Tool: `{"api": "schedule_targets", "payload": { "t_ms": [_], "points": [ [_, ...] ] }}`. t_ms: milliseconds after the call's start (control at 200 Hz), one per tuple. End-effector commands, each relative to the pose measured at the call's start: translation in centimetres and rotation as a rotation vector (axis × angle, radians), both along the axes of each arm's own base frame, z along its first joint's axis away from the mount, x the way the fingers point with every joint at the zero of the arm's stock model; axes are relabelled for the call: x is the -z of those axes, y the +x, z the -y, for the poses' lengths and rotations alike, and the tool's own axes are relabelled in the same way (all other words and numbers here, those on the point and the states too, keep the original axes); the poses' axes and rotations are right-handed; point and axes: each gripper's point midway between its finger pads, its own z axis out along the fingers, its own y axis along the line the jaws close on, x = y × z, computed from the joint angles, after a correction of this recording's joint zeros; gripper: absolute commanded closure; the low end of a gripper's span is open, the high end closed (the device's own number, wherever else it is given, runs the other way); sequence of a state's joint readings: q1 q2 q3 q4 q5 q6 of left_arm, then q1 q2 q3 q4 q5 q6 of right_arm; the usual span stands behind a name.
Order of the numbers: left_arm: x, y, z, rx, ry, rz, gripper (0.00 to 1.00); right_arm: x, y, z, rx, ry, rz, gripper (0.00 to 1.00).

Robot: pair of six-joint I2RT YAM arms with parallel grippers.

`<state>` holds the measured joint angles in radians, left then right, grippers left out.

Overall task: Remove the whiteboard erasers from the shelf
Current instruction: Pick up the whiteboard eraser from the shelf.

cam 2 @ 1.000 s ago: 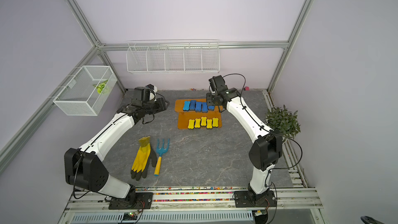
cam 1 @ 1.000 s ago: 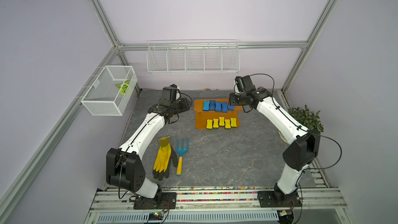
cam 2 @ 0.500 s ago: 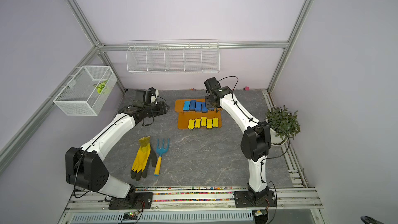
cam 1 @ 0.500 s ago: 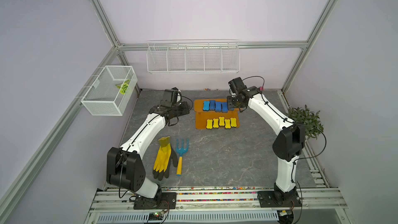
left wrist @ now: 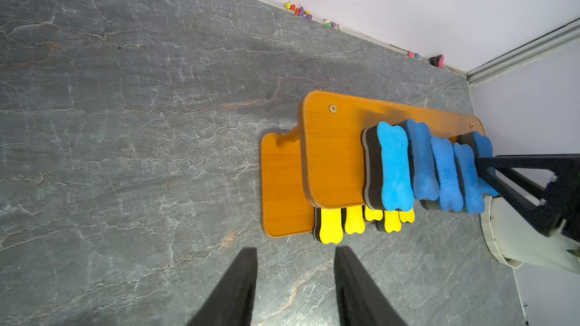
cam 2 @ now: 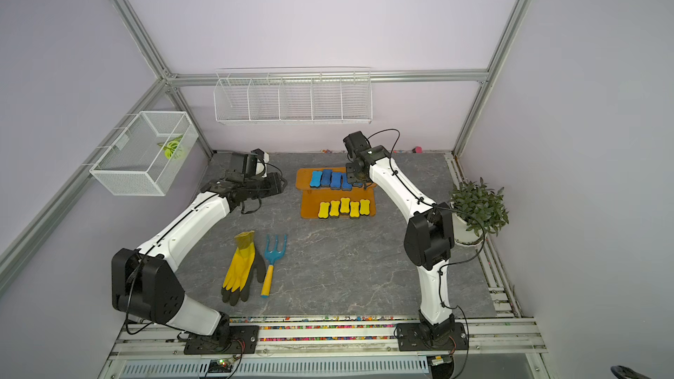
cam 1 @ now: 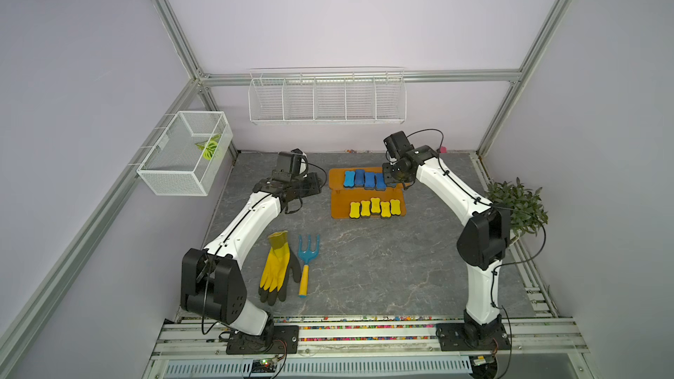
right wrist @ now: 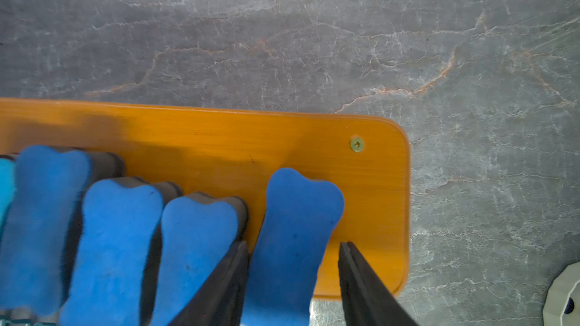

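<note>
The shelf (cam 1: pixel 337 209) lies beneath my right claw (right wrist: pixel 293 243) and ahead of my left claw (left wrist: pixel 295 248). Nothing is off it yet: five blue erasers (left wrist: pixel 439 170) sit on its upper board and five yellow erasers (cam 1: pixel 375 208) on the lower, so I judge all ten remain. Only the right wrist view shows the right claw spread astride the end blue eraser (right wrist: pixel 298 214), with a sliver of gap on one side, so it is not pinching. My left claw is spread and empty.
</note>
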<state>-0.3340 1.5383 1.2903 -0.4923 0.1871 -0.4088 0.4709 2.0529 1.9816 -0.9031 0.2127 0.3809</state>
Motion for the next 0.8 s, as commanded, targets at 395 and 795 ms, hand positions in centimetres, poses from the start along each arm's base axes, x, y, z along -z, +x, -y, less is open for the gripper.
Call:
{"api": "schedule_targets", "payload": {
  "t_ms": [395, 795],
  "points": [
    [1.1, 0.1, -0.2, -0.005, 0.024, -0.02, 0.54, 2.2, -0.1, 1.0, 0.037, -0.079, -0.045, 0.49],
    [0.9, 0.4, -0.4, -0.015, 0.037, -0.026, 0.54, 3.3, 0.1, 1.9, 0.05, -0.081, -0.063, 0.55]
  ]
}}
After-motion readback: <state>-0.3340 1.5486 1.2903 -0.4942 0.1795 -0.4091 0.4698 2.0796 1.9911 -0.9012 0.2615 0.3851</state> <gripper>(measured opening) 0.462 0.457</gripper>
